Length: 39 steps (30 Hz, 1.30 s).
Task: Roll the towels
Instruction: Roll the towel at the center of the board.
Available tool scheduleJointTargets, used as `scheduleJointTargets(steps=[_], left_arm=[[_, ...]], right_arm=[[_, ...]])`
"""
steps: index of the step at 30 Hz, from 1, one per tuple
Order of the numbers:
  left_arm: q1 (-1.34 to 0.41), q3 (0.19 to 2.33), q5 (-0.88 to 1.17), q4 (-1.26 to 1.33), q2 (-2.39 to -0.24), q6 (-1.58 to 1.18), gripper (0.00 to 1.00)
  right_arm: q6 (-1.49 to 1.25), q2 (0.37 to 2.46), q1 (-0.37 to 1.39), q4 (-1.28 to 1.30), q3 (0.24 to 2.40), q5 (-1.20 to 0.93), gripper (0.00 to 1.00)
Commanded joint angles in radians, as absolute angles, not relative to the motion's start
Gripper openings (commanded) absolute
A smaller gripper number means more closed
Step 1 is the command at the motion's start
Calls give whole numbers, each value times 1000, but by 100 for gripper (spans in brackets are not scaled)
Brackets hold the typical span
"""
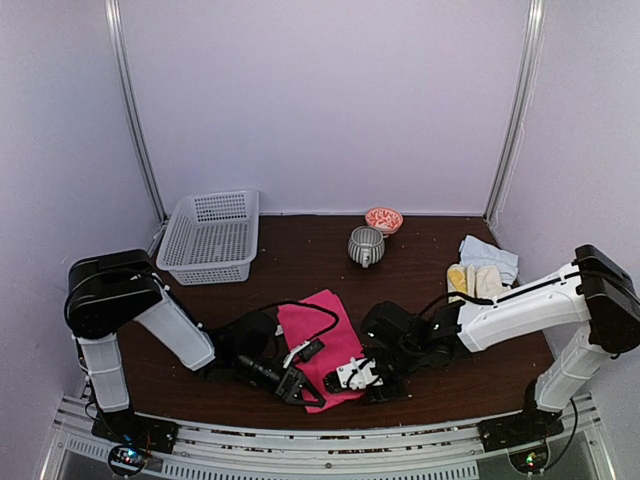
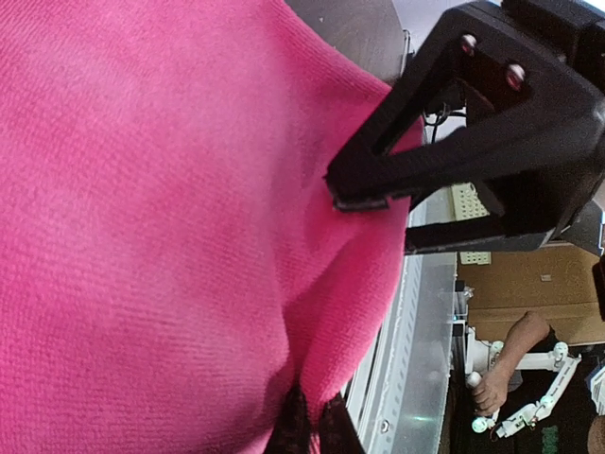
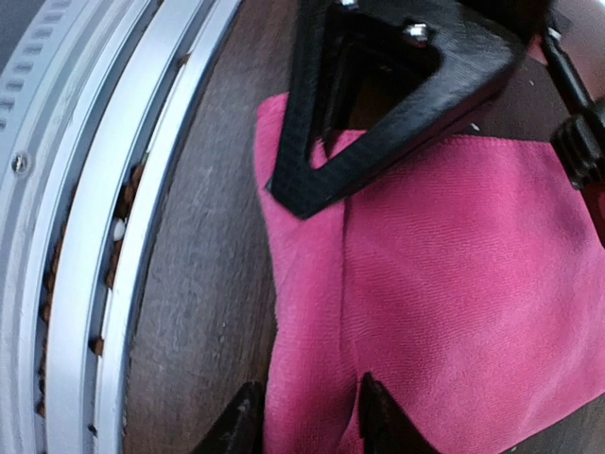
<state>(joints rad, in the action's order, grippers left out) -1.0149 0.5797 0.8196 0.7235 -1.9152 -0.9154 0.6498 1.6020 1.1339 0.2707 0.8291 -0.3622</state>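
Observation:
The bright pink towel (image 1: 318,335) lies flat on the dark table, near the front middle. My left gripper (image 1: 300,388) is at its near edge, shut on a pinched fold of the pink cloth (image 2: 189,236); its fingertips (image 2: 295,427) meet under the fold. My right gripper (image 1: 352,378) is beside it to the right, and its fingers (image 3: 378,416) are closing on the folded near edge of the towel (image 3: 454,284). Yellow (image 1: 456,278), cream (image 1: 485,282) and pale blue-grey (image 1: 490,255) towels lie in a heap at the right.
A white slotted basket (image 1: 210,237) stands at the back left. A striped grey cup (image 1: 365,246) and a small red-patterned bowl (image 1: 383,219) stand at the back middle. The metal rail (image 3: 85,236) of the table's front edge runs close to both grippers.

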Motion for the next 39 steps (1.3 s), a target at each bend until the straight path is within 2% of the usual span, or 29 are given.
scheduleJointTargets(steps=[1,4,8,11,15,19,26,28,31,32,36,38,39], left_arm=[[-1009,562,838,787,-1918,-919,0],[-1009,554,830,766,-1912,-895,0],[-1008,532,834,762,-1898,-891,0],[-1005,531,842,718,-1870,-856,0],[-1005,569,785,495,-1787,-699,1],[-1005,556,687,374,-1642,-598,15],[-1009,556,489,154,-1411,-480,23],[-1048,560,409,132,-1333,-433,29],[-1208,587,222,128,-1243,-264,40],[-1254,613,154,106,-1245,-207,43],[-1327,836,2,-120,-1401,-36,44],[-1382,893,-43,-153,-1481,57,55],[-1405,907,-70,-150,-1514,92,55]], right_arm=[[622,1634,1139,289,881,-427,25],[608,1665,1130,340,909,-456,7],[570,1687,1078,420,948,-553,0],[547,1717,1039,488,982,-632,0],[495,1817,973,595,1068,-786,0],[482,1976,913,726,1175,-902,0],[455,2133,842,799,1277,-988,0],[420,2157,827,793,1280,-1013,0],[392,2200,813,816,1300,-1019,0],[388,2214,811,829,1314,-1017,0],[386,2252,808,862,1351,-1024,0],[391,2262,809,865,1363,-1027,0],[392,2266,809,867,1368,-1029,0]])
